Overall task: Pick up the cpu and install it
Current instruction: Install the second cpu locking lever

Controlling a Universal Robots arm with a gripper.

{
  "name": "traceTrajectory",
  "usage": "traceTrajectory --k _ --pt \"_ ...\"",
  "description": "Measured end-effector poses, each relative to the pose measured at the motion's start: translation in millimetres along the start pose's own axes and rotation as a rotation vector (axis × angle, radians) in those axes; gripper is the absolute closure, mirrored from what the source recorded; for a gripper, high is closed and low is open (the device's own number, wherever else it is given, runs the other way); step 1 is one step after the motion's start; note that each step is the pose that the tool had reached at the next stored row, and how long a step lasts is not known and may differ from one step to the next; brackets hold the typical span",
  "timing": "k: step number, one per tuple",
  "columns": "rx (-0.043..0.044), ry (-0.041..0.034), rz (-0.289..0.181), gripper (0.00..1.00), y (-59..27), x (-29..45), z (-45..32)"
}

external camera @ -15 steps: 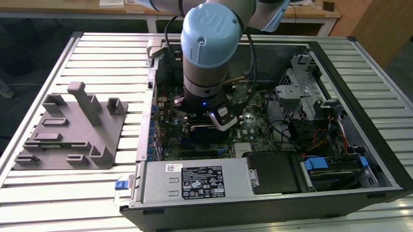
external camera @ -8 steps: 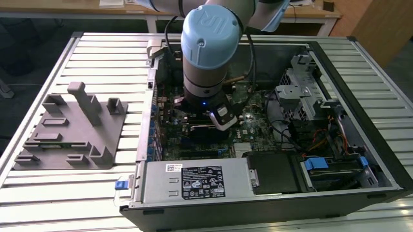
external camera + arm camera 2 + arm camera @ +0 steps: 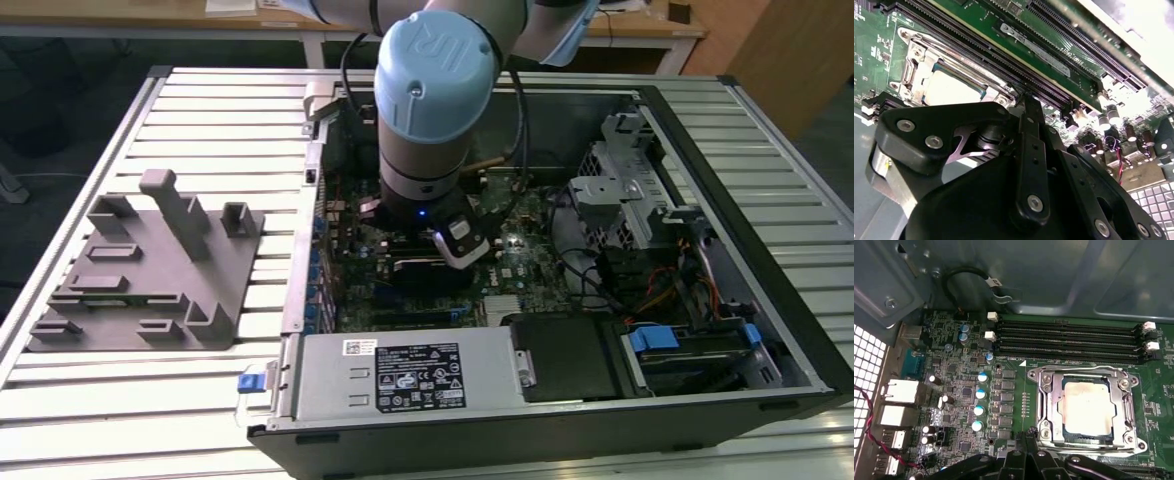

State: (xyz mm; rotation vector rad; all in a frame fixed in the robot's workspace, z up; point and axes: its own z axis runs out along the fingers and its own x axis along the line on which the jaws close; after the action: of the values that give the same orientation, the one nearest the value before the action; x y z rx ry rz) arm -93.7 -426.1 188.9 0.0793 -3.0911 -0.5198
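The cpu [image 3: 1087, 407], a pale silvery square, lies flat inside the metal socket frame [image 3: 1046, 390] on the green motherboard, and it also appears in the second wrist view [image 3: 951, 87]. My gripper [image 3: 1026, 436] hovers beside the socket's edge with its black fingers closed together and nothing between them. In the second wrist view the gripper [image 3: 1026, 102] points at the board next to the socket. In the exterior view the arm reaches down into the open computer case, with the gripper [image 3: 461, 250] over the middle of the board.
Long black memory slots [image 3: 1069, 342] run along one side of the socket. A grey plastic fixture [image 3: 147, 270] with upright posts stands on the slatted table at the exterior view's left. The power supply [image 3: 400, 375] and drive cage [image 3: 627, 190] hem in the board.
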Motion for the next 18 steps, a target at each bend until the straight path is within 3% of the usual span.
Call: traceTrajectory --k 18 --pt "-0.0012 -0.0001 0.0 0.89 0.9 -0.1 1.9"
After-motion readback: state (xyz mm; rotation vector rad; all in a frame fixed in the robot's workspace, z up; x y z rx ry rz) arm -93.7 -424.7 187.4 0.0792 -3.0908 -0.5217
